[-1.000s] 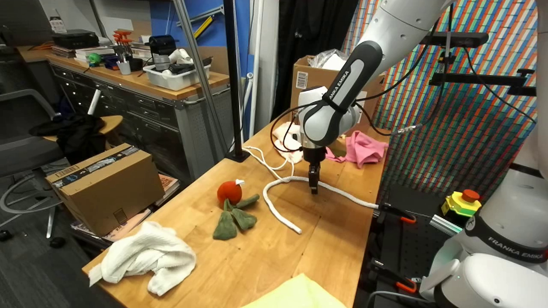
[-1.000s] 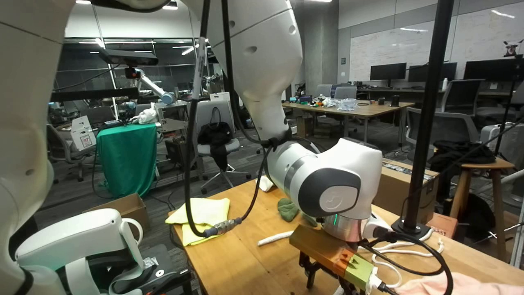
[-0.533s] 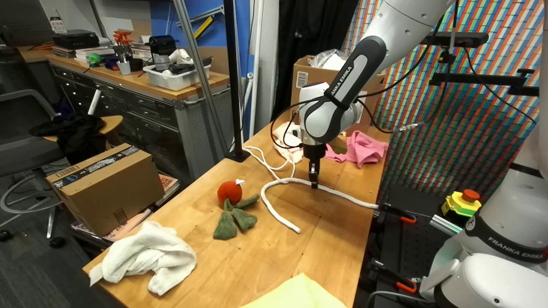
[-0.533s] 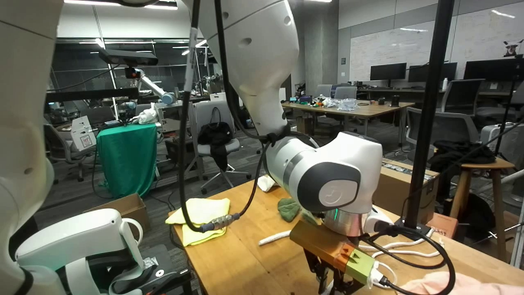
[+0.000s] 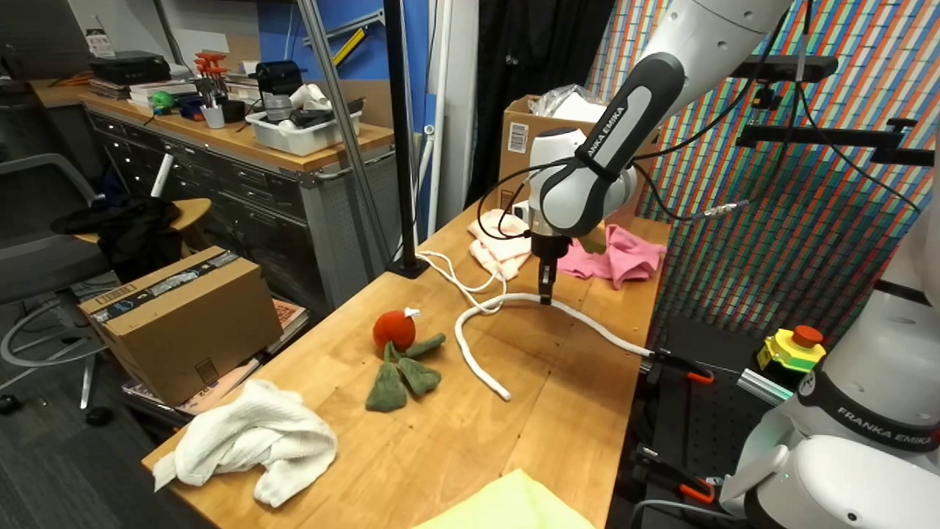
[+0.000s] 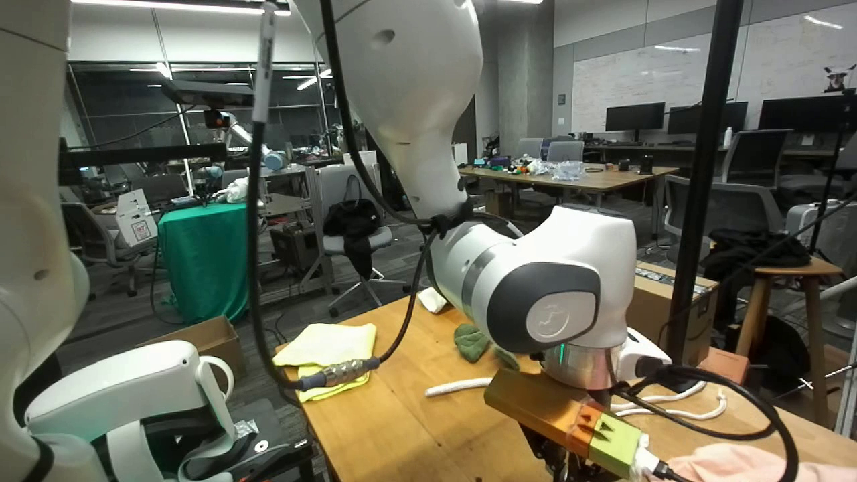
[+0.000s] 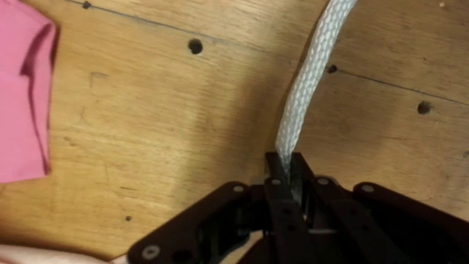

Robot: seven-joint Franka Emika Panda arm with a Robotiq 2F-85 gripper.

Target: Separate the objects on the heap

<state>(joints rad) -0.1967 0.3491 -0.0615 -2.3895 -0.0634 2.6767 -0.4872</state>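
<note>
Now, gripper (image 7: 285, 158): jaws are clamping the white cord (image 7: 311, 77).
Pink cloth (image 7: 20, 106): is lying apart from it.
Towel (image 5: 253, 441): is resting at the table (image 5: 448, 452) edge.

The jaws of the gripper (image 5: 546, 300), apart a second ago, now pinch the cord (image 7: 309, 75). Gripper and arm (image 5: 631, 110) are farther along the table (image 5: 440, 441), nearer the pink cloth (image 5: 631, 257). The stretch of cord at the jaws bows that way too, and the loose end is slightly shifted. In an exterior view, the cable connector (image 6: 341, 373) hangs farther left.
</note>
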